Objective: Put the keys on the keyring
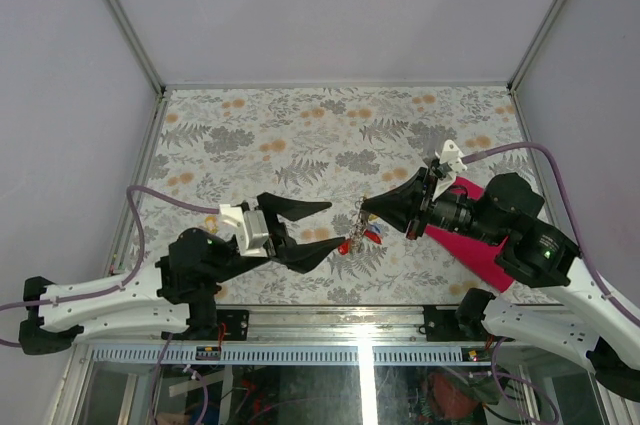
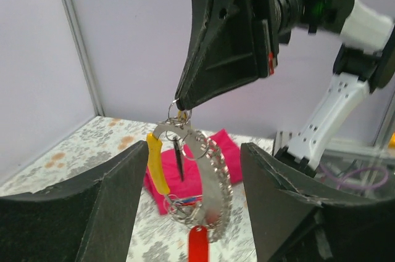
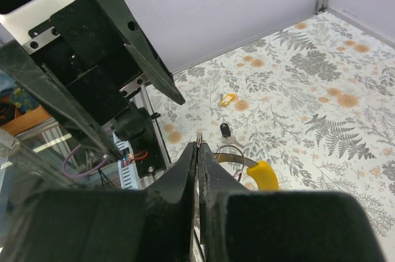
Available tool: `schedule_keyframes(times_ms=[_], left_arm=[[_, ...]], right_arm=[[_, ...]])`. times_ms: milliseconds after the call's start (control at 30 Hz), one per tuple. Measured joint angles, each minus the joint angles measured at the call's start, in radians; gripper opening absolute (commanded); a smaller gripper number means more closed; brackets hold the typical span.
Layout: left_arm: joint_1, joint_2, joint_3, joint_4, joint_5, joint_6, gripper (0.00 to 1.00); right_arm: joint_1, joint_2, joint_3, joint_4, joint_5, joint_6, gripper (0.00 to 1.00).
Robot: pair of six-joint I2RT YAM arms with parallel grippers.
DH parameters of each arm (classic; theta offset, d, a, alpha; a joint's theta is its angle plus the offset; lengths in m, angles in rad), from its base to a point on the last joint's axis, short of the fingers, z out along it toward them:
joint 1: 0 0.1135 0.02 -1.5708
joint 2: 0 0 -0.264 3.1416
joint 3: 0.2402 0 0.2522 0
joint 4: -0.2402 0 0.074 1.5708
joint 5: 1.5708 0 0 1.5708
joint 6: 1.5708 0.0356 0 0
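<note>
Keyring [image 2: 178, 111] hung between the arms.
Right gripper [image 1: 365, 208] clamps it above the table [image 1: 300, 135] so the keys [image 2: 159, 166] dangle free (red, yellow, black). Left gripper [image 1: 336, 224] fingers [image 2: 74, 212] are spread, straddling them and gripping nothing.

Key bunch hung between two grippers over a floral table [image 1: 300, 135].
The right gripper [image 1: 368, 207] is seen pinched together at its tip, and from it the keyring [image 1: 357, 216] and the keys [image 1: 362, 236], red and blue heads among them, are hung. The left gripper [image 1: 336, 224] is spread wide just beside the bunch. A magenta cloth [image 1: 482, 247] is partly covered by the right arm [image 1: 520, 230].
</note>
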Motion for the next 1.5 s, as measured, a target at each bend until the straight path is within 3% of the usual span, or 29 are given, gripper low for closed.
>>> schedule_keyframes(times_ms=[267, 600, 1100, 1500], left_arm=[[-0.001, 0.031, 0.072, -0.212, 0.033, 0.265, 0.60], [-0.006, 0.016, 0.077, -0.270, -0.022, 0.469, 0.52], [-0.029, 0.014, 0.077, -0.267, -0.032, 0.641, 0.43], [-0.060, 0.050, 0.077, -0.258, -0.035, 0.686, 0.35]], right_arm=[[0.000, 0.003, 0.014, -0.030, -0.071, -0.037, 0.00], [0.000, 0.014, 0.036, -0.037, -0.076, -0.040, 0.00], [0.000, 0.037, 0.061, -0.051, -0.076, -0.024, 0.00], [0.000, 0.038, 0.064, -0.051, -0.076, -0.013, 0.00]])
